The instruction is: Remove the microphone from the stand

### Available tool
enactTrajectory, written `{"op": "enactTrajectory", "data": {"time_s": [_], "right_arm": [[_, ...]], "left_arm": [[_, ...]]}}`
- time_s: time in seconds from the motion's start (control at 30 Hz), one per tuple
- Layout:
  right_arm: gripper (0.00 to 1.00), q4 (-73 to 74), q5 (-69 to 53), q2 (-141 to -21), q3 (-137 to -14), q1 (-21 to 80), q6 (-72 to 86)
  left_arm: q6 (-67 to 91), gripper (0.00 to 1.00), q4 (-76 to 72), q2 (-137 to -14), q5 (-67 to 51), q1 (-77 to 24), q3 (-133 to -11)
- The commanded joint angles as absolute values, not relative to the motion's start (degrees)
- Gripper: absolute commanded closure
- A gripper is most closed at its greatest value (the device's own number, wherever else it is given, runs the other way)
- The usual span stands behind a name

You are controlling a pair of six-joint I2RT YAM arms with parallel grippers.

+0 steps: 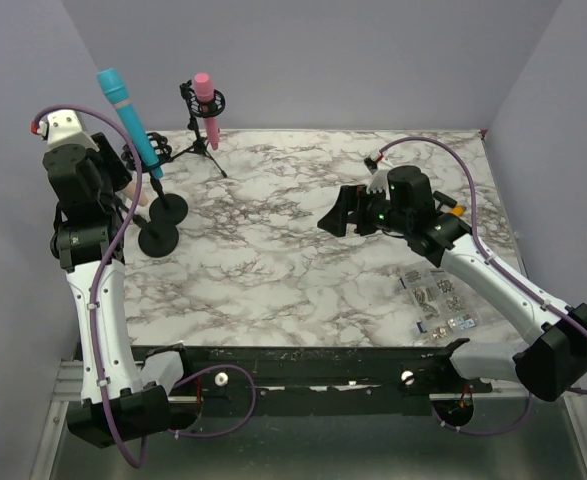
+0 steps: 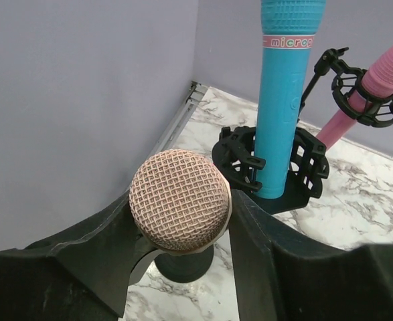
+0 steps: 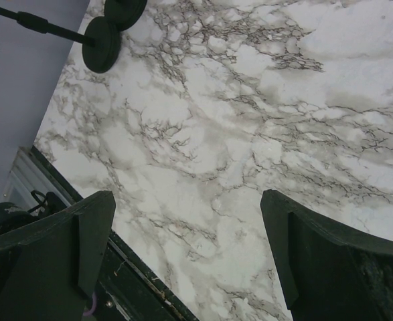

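Copper-pink mesh filled the left jaws, which pinched the microphone (image 2: 178, 199) by its head from both sides, apparently ready to lift it straight up. It lay tilted in its stand (image 2: 183, 266). Just beyond the microphone rose a blue microphone (image 2: 280, 114), and farther off a pink microphone (image 2: 377, 83). Well right of it, the right jaws hung spread above the worktop (image 3: 250, 120), seemingly idle.

You'll find the microphone (image 2: 179, 208) tilted, its round rose-gold mesh head pointing toward the left gripper. It sits on its black stand (image 2: 185, 265), a round part showing just below, at ten o'clock on the desk (image 1: 303, 250).
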State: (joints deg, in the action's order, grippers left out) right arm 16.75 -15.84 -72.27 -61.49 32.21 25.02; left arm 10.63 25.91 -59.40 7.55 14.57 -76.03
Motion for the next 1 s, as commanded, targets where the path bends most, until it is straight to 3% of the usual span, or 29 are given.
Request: {"op": "enactTrajectory", "data": {"time_s": [0.0,0.17,0.37,0.7,0.83,0.97], "right_arm": [[0.0,16.3,-16.1,-72.0,-60.8,32.5,25.0],[0.0,16.5,-15.9,-71.6,-60.7,32.5,24.9],[0.0,16.9,-15.7,-71.4,-59.8,32.5,24.5],[0.0,19.9,-17.2,-71.1,-60.3,32.6,24.7],[0.0,21.3,-17.3,-71.7,-60.1,34.0,25.4],[0.0,21.6,-15.6,-71.8,-59.9,37.5,26.8]], "left_arm": [[8.1,0.83,25.3,-58.2,11.6,15.0,-76.2],[7.4,1.0,27.9,-56.3,11.9,14.9,-77.1],[7.2,1.0,33.5,-50.3,8.0,15.0,-77.4],[9.7,1.0,37.5,-43.3,-16.8,13.5,-77.1],[12.2,1.0,35.9,-42.8,-21.0,7.8,-76.7],[11.7,1.0,34.6,-44.8,-13.7,-6.1,-77.9]]}}
